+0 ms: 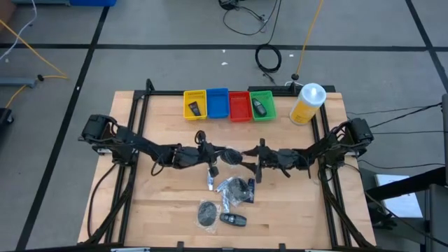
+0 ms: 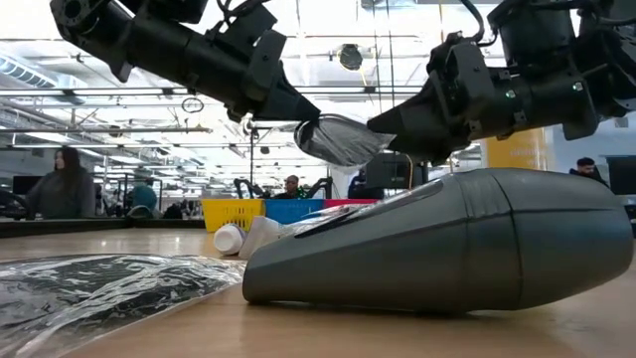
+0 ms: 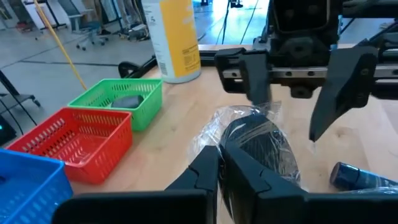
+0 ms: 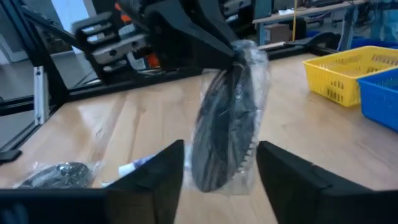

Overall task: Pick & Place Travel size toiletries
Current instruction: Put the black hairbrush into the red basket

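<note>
A clear-wrapped packet with a dark round disc (image 1: pixel 232 155) hangs above the table's middle, my left gripper (image 1: pixel 218 156) shut on it. My right gripper (image 1: pixel 256 159) faces it from the right. It is open, its two fingers (image 4: pixel 158 180) on either side of the packet (image 4: pixel 227 124), close to the wrapper; whether they touch it I cannot tell. On the table near the front lie more toiletries: wrapped packets (image 1: pixel 235 189), a grey disc (image 1: pixel 208 212), a dark bottle (image 1: pixel 233 219) and a white-capped tube (image 1: pixel 212 183). My left gripper pinches the packet's clear wrapper at its edge (image 4: pixel 241 53) between its two shut fingers (image 3: pixel 208 177). The fingers come nearly level from the table's left. The packet is lifted clear of the table, the disc standing on edge and hanging below the pinch.
Four small trays stand in a row at the back: yellow (image 1: pixel 195 104), blue (image 1: pixel 217 103), red (image 1: pixel 239 106) and green (image 1: pixel 262 105); yellow and green each hold a dark item. A big yellow bottle (image 1: pixel 306 103) stands at the back right. People show in the room beyond.
</note>
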Controlling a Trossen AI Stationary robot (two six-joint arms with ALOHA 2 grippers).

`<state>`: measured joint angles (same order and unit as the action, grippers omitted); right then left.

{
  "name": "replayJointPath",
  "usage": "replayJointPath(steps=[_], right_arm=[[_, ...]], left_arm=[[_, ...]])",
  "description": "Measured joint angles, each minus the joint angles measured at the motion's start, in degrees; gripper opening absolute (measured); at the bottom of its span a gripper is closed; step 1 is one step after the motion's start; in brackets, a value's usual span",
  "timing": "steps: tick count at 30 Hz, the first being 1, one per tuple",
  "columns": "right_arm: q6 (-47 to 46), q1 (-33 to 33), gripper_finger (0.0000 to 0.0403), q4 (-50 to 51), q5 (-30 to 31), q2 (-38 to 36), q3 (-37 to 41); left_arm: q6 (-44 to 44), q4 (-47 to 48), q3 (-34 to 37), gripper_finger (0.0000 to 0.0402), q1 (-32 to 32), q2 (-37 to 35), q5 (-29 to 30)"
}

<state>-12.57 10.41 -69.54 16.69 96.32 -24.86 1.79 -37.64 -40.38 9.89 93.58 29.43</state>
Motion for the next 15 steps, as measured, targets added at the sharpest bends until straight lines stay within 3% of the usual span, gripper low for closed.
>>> replayJointPath(steps=[8, 11, 15], right_arm=[[3.27, -0.70, 0.0049, -0.92, 0.21, 0.00, 0.00], [4.25, -0.85, 0.0012, -0.49, 1.91, 0.01, -0.02], [4.16, -1.23, 0.0011, 3.83, 8.19, -2.71, -0.03]], left_arm=[[-2.46, -3.14, 0.00, 0.0010, -0.02, 0.00, -0.91], [-5.39, -4.18, 0.00, 0.0047, -0.02, -0.02, -0.94], [-9.57, -3.08, 0.00, 0.0122, -0.02, -2.63, 1.54]])
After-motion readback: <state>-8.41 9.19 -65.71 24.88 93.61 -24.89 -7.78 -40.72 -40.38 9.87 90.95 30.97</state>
